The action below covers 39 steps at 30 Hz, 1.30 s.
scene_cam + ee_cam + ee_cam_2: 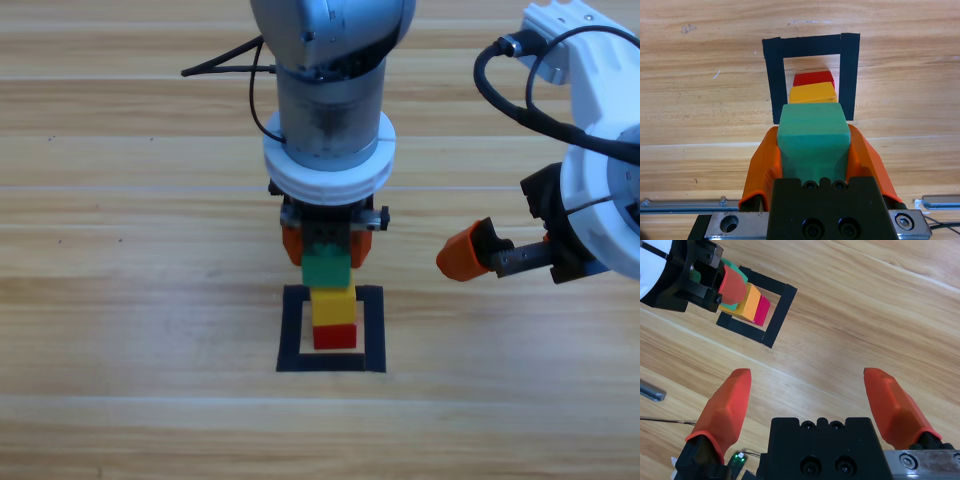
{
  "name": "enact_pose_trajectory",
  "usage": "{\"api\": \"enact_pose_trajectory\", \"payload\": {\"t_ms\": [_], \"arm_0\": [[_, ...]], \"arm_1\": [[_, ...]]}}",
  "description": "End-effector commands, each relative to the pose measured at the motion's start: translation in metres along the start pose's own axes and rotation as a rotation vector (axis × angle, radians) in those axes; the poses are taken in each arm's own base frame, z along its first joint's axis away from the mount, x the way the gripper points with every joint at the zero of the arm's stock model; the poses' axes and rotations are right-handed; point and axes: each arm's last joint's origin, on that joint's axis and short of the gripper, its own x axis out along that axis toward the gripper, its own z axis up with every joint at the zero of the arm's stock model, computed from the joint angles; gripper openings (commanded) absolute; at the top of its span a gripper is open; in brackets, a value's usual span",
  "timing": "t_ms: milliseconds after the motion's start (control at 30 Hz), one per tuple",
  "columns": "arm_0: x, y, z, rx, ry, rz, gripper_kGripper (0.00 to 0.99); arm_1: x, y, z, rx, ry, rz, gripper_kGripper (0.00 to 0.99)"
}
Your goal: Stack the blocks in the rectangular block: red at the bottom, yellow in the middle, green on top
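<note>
Inside the rectangular block [293,328], a black tape outline, the red cube [335,336] lies on the wood with the yellow cube [333,305] on top of it. The green cube [326,270] is directly over the yellow one, and my left gripper [326,250] is shut on it from above. I cannot tell whether green rests on yellow. The left wrist view shows green [813,132] between the orange jaws, with yellow [812,93], red [813,78] and the tape outline [775,85] beyond. My right gripper [462,254] waits open to the right of the stack, holding nothing.
In the right wrist view the right gripper [812,390] hangs over bare wood, with the stack [750,301] and the tape outline [775,322] at the upper left. Black cables [225,62] trail behind the left arm.
</note>
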Motion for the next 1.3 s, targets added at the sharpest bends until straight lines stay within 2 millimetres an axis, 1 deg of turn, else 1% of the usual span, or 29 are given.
{"api": "enact_pose_trajectory", "payload": {"t_ms": [33, 433, 1300], "arm_0": [[0.0233, -0.0134, -0.0052, 0.019, 0.038, 0.034, 0.000], [0.0260, -0.0154, -0.0067, 0.020, 0.040, 0.040, 0.000], [0.0246, -0.0207, -0.0127, 0.004, 0.037, 0.034, 0.000]], "arm_1": [[-0.0123, -0.0125, 0.0008, 0.019, -0.031, 0.014, 0.990], [-0.0120, -0.0126, 0.0004, 0.018, -0.029, 0.015, 0.990], [-0.0115, -0.0125, 0.0003, 0.017, -0.028, 0.014, 0.990]]}}
